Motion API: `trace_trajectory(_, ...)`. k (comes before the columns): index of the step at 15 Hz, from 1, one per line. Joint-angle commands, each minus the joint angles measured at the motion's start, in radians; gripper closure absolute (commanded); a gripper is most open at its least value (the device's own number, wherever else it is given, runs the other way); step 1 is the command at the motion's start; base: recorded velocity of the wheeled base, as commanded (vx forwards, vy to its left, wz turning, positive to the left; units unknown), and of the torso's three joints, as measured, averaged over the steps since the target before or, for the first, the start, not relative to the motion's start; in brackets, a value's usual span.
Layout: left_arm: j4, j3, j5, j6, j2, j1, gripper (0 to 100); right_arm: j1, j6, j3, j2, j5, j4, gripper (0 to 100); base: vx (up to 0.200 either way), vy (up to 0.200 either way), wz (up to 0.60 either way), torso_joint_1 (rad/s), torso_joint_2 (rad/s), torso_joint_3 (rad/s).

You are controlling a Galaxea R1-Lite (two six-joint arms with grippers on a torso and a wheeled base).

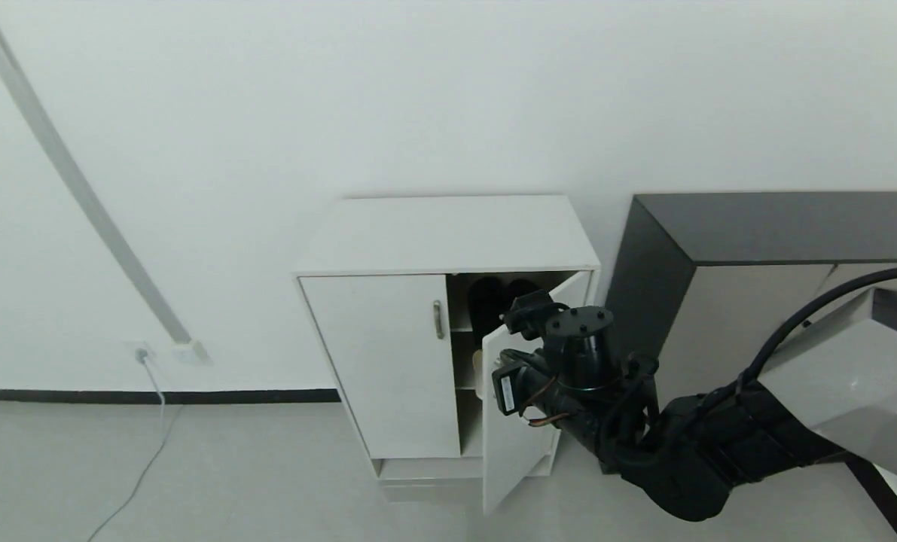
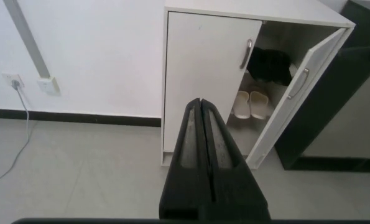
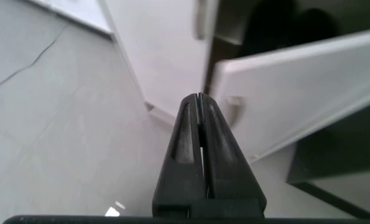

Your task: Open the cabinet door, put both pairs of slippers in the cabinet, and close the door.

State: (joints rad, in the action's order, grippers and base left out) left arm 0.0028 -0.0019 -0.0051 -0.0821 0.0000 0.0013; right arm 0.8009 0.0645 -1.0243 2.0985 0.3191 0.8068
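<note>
The white cabinet (image 1: pixel 433 233) stands against the wall with its left door (image 1: pixel 380 361) closed and its right door (image 1: pixel 512 444) swung partly open. A black pair of slippers (image 2: pixel 268 64) sits on the upper shelf and a beige pair (image 2: pixel 252 104) on the shelf below. My right gripper (image 3: pixel 199 99) is shut and empty, close to the outer face of the right door (image 3: pixel 296 87), beside its handle (image 3: pixel 234 109). The right arm (image 1: pixel 569 376) covers the door's upper part in the head view. My left gripper (image 2: pixel 201 109) is shut and empty, well back from the cabinet (image 2: pixel 203 68), above the floor.
A dark cabinet (image 1: pixel 719 233) stands directly right of the white one. A wall socket with a hanging cable (image 1: pixel 143 354) and a slanted conduit (image 1: pixel 79 188) are on the wall to the left. Grey floor (image 1: pixel 192 474) lies open in front.
</note>
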Motion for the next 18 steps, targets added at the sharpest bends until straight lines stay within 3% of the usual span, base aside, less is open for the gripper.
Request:
trace_trajectory(1,0.0,0.0,0.001,-0.001,0.002,0.0,100,0.0,-0.008,0.013,0.0,-0.002,0.008,100,0.0,0.0,0.0,0.0,0.0,0.0)
trace_trajectory(6,0.0,0.0,0.001,-0.001,0.002,0.0,100,-0.019,-0.041,0.087,-0.045,0.006,0.066,100,0.0,0.0,0.0,0.0,0.0,0.0)
trace_trajectory(8,0.0,-0.001,-0.001,0.001,0.002,0.0,100,-0.019,-0.045,0.188,-0.091,0.001,0.066,100,0.0,0.0,0.0,0.0,0.0,0.0)
trace_trajectory(13,0.0,-0.001,-0.001,0.001,0.002,0.0,100,-0.019,-0.051,0.359,-0.124,0.0,0.123,100,0.2,0.0,0.0,-0.002,0.0,0.002)
trace_trajectory(18,0.0,-0.001,-0.001,0.001,0.002,0.0,100,-0.011,-0.046,0.397,-0.109,-0.005,0.137,100,0.16,0.0,0.0,0.003,0.0,0.004)
